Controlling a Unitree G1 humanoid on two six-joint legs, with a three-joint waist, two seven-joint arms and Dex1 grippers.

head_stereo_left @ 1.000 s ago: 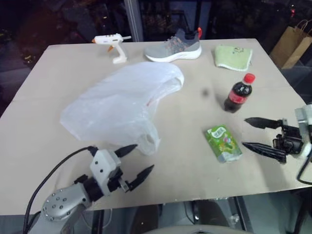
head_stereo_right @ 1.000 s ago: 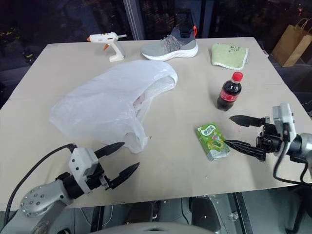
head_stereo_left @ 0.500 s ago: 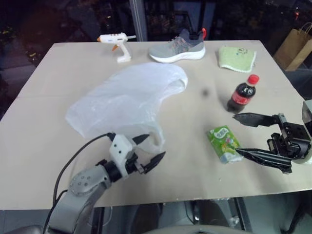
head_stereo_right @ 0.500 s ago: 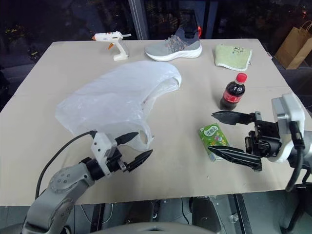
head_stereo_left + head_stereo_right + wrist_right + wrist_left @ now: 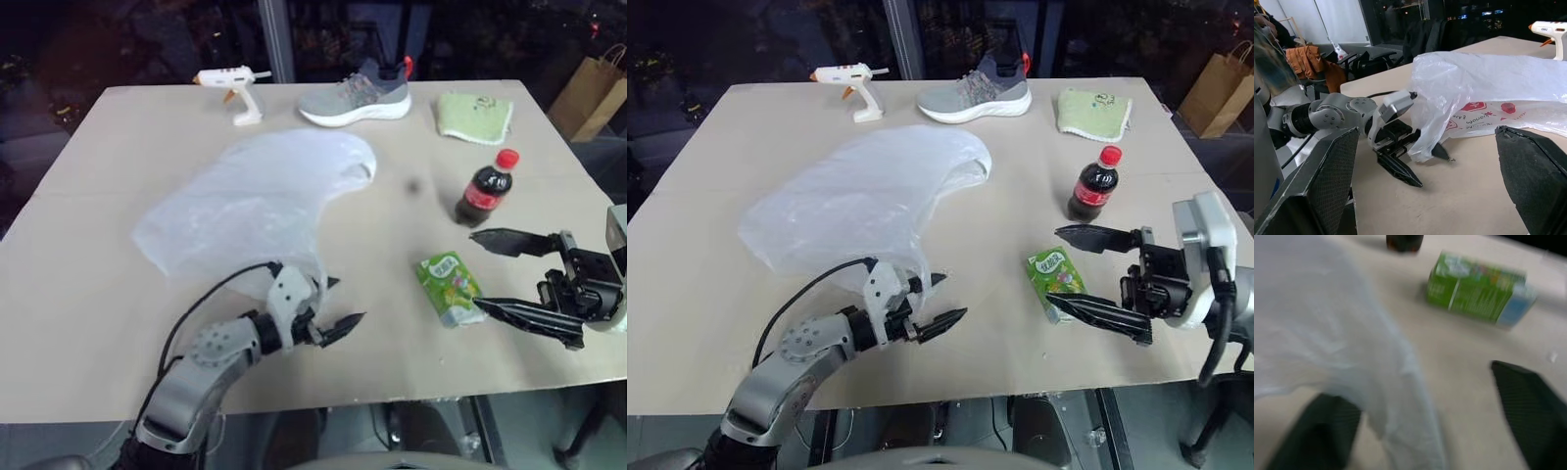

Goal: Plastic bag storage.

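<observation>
Right wrist view, plastic bag [image 5: 1488, 83] w/ red print, left gripper [image 5: 1422, 164] jaws apart astride its corner, right gripper [image 5: 1095, 272] agape.

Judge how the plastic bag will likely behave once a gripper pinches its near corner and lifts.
The plastic bag is thin, crinkled, see-through film, so it will likely sag and trail rather than hold shape. It looks empty and billowed, so probably very light. The left gripper straddles only a narrow fold, which might slip free.

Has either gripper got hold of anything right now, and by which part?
Nothing is gripped yet. The left gripper has its open fingers around the near corner of the plastic bag. The right gripper is open and empty.
</observation>
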